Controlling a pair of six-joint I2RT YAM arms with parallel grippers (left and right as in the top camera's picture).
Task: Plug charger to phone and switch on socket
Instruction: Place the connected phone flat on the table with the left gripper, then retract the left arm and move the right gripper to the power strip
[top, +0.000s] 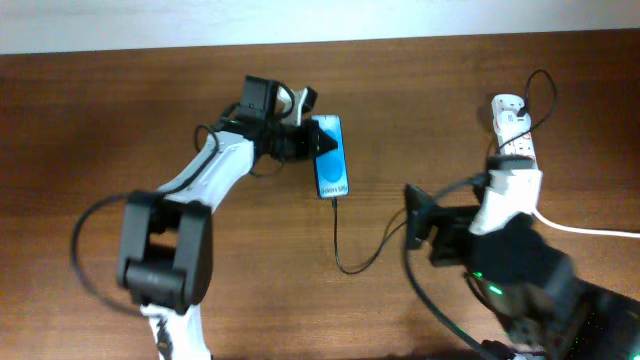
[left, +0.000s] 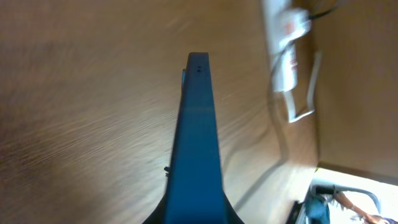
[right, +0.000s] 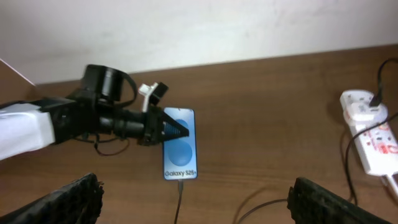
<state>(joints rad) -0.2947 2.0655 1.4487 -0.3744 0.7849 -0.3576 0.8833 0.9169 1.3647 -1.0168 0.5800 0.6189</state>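
Observation:
The phone (top: 331, 157) is held above the wooden table, blue screen up, reading "Galaxy S25+" in the right wrist view (right: 180, 146). My left gripper (top: 305, 140) is shut on its upper left edge; in the left wrist view the phone (left: 198, 137) shows edge-on between the jaws. The charger, a thin black cable (top: 345, 262), has its tip in the phone's bottom port (right: 181, 184) and loops right toward the socket. The socket (top: 514, 128) is a white power strip at the far right (right: 372, 135). My right gripper (right: 199, 202) is open, near the table's front, apart from phone and socket.
A white adapter with a black lead (right: 360, 104) sits at the socket's far end. The thick white cord (top: 590, 230) runs off to the right. The right arm (top: 500, 215) stands just in front of the socket. A pale wall borders the table's far edge.

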